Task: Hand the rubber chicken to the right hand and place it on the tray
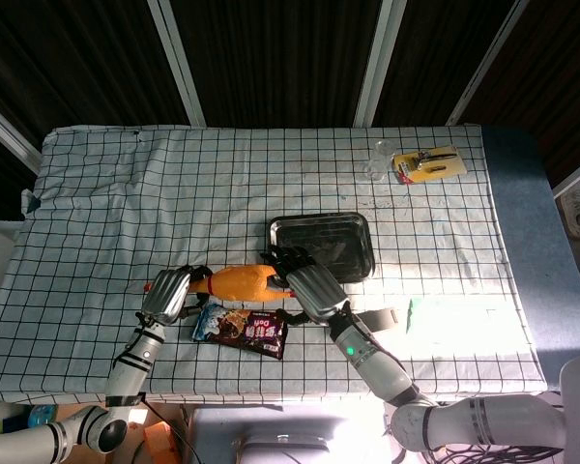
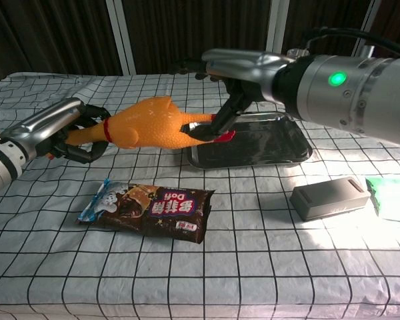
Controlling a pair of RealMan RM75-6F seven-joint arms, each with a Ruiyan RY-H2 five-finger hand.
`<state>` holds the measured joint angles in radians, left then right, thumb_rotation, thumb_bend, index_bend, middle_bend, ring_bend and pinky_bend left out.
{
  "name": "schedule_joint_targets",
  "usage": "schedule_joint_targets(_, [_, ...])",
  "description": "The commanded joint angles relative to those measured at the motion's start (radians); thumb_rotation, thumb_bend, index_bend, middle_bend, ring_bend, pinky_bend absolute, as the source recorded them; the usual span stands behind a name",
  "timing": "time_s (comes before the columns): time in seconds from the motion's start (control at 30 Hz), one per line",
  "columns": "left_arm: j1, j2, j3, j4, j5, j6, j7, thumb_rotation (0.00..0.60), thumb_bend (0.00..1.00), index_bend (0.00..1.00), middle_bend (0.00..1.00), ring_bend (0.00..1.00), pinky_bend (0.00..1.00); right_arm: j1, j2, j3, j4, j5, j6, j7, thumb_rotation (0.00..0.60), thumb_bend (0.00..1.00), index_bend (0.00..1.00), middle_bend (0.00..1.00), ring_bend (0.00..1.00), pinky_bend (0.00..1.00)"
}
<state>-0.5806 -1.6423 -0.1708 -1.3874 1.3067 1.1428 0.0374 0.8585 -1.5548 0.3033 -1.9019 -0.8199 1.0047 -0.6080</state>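
Note:
The orange rubber chicken hangs above the checked cloth, just left of the steel tray. My left hand grips its neck end, below the red collar. My right hand reaches in from the right over the chicken's legs. The thumb hooks down around the red feet while the other fingers stretch out above the body, not closed on it. The tray holds nothing.
A dark snack bag lies just in front of the chicken. A grey box and a green packet sit front right. A clear glass and a yellow card stand at the far right.

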Motion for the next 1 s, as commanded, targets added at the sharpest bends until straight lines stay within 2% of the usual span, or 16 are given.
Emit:
schedule_joint_targets(0.03, [0.000, -0.004, 0.001, -0.006, 0.004, 0.004, 0.005, 0.600, 0.78, 0.61, 0.71, 0.47, 0.73, 0.064, -0.092, 0.001, 0.066, 0.046, 0.023, -0.056, 0.600, 0.23, 0.00, 0.00, 0.00, 0.00])
schedule_joint_targets(0.23, [0.000, 0.000, 0.000, -0.018, 0.001, -0.003, -0.006, 0.600, 0.79, 0.61, 0.71, 0.47, 0.73, 0.092, -0.153, -0.008, 0.114, 0.047, 0.052, -0.075, 0.600, 0.23, 0.00, 0.00, 0.00, 0.00])
schedule_joint_targets(0.3, [0.003, 0.010, -0.003, -0.026, 0.000, -0.002, -0.012, 0.600, 0.79, 0.61, 0.71, 0.47, 0.73, 0.106, -0.186, -0.010, 0.143, 0.047, 0.081, -0.092, 0.600, 0.23, 0.06, 0.03, 0.00, 0.03])
schedule_joint_targets(0.37, [0.007, 0.018, 0.005, -0.044, 0.012, 0.000, -0.018, 0.600, 0.79, 0.61, 0.71, 0.47, 0.73, 0.113, -0.223, -0.002, 0.185, 0.032, 0.118, -0.093, 0.600, 0.23, 0.22, 0.16, 0.07, 0.15])
schedule_joint_targets(0.5, [0.010, 0.028, 0.025, -0.078, 0.040, 0.000, -0.030, 0.600, 0.78, 0.61, 0.71, 0.47, 0.73, 0.119, -0.267, -0.002, 0.231, 0.028, 0.144, -0.090, 0.600, 0.24, 0.58, 0.43, 0.41, 0.52])
schedule_joint_targets(0.57, [0.012, 0.030, 0.032, -0.088, 0.055, 0.007, -0.025, 0.600, 0.78, 0.61, 0.71, 0.47, 0.73, 0.117, -0.284, -0.002, 0.242, 0.003, 0.168, -0.083, 0.600, 0.29, 0.73, 0.56, 0.56, 0.68])
schedule_joint_targets(0.63, [0.015, 0.030, 0.037, -0.093, 0.061, 0.012, -0.019, 0.600, 0.78, 0.61, 0.71, 0.47, 0.73, 0.112, -0.306, -0.005, 0.263, -0.044, 0.211, -0.075, 0.600, 0.39, 0.89, 0.71, 0.71, 0.84])
schedule_joint_targets(0.7, [0.015, 0.030, 0.037, -0.095, 0.056, 0.007, -0.020, 0.600, 0.78, 0.61, 0.71, 0.47, 0.73, 0.106, -0.324, -0.009, 0.278, -0.089, 0.244, -0.067, 0.600, 0.48, 0.98, 0.81, 0.81, 0.94])
schedule_joint_targets(0.83, [0.013, 0.028, 0.036, -0.091, 0.051, -0.004, -0.023, 0.600, 0.78, 0.61, 0.71, 0.47, 0.73, 0.099, -0.328, -0.026, 0.293, -0.135, 0.260, -0.077, 0.600, 0.53, 1.00, 0.85, 0.86, 1.00])
schedule_joint_targets(0.97, [0.011, 0.028, 0.036, -0.088, 0.053, -0.007, -0.020, 0.600, 0.78, 0.61, 0.70, 0.47, 0.73, 0.089, -0.321, -0.026, 0.284, -0.136, 0.252, -0.078, 0.600, 0.53, 1.00, 0.86, 0.87, 1.00])
schedule_joint_targets(1.0, [0.011, 0.029, 0.036, -0.087, 0.052, -0.009, -0.018, 0.600, 0.78, 0.61, 0.70, 0.47, 0.73, 0.083, -0.314, -0.030, 0.276, -0.133, 0.240, -0.069, 0.600, 0.51, 0.97, 0.85, 0.83, 0.97])
